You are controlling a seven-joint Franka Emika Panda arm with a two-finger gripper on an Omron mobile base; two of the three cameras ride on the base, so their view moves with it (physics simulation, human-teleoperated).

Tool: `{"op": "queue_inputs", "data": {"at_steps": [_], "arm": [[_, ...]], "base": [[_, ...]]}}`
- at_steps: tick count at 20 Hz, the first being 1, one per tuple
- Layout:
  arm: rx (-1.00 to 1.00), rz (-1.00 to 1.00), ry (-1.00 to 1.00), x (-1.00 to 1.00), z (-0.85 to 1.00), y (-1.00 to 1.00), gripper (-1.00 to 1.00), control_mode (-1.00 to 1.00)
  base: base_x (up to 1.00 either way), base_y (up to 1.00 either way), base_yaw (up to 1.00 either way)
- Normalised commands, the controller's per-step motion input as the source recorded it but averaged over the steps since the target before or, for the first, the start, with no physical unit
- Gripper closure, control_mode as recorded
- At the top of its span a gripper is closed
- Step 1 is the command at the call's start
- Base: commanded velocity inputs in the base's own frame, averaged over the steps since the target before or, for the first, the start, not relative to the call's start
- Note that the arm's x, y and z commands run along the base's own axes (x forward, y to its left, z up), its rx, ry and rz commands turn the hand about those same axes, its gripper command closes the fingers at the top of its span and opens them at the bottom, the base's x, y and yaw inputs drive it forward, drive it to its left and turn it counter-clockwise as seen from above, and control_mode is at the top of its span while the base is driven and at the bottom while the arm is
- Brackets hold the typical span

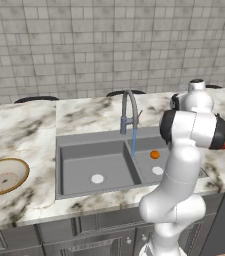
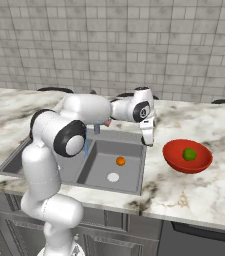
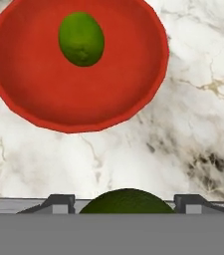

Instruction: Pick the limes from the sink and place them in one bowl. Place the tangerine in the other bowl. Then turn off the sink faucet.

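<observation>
My gripper point(image 3: 126, 203) is shut on the darker lime point(image 3: 127, 200), which bulges between the two fingertips point(image 3: 58, 201). Past it, on the marble, sits the red bowl point(image 3: 39, 94) with the lighter lime point(image 3: 81, 39) inside. From the right base view the gripper point(image 2: 148, 140) hangs over the counter strip between the sink point(image 2: 101, 172) and the red bowl point(image 2: 176, 159). The tangerine point(image 2: 120, 161) lies in the right basin, near the drain. The tan bowl point(image 1: 4, 176) stands far left of the sink point(image 1: 74, 172). Water runs from the faucet point(image 1: 128, 111).
The thin water stream point(image 1: 133, 142) falls beside the divider between the two basins. The tiled wall stands close behind the counter. Marble counter point(image 2: 204, 195) stretches around the red bowl, and my own arm point(image 2: 79, 112) spans the sink.
</observation>
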Motion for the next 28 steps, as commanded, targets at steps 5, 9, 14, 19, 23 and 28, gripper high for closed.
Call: {"op": "queue_inputs", "data": {"at_steps": [5,9,14,19,23,28], "arm": [[0.00,0.00,0.00,0.00,-0.01,-0.55,1.00,-1.00],[0.00,0.00,0.00,0.00,0.00,-0.54,1.00,-1.00],[0.00,0.01,0.00,0.03,-0.07,-0.42,1.00,-1.00],[0.00,0.06,0.00,0.24,-0.24,-0.27,1.00,-1.00],[0.00,0.06,0.00,0.26,-0.29,-0.29,1.00,-1.00],[0.00,0.06,0.00,0.27,-0.24,-0.43,1.00,-1.00]], "base": [[0.00,0.00,0.00],[0.00,0.00,0.00],[0.00,0.00,0.00],[0.00,0.00,0.00],[0.00,0.00,0.00],[0.00,0.00,0.00]]}}
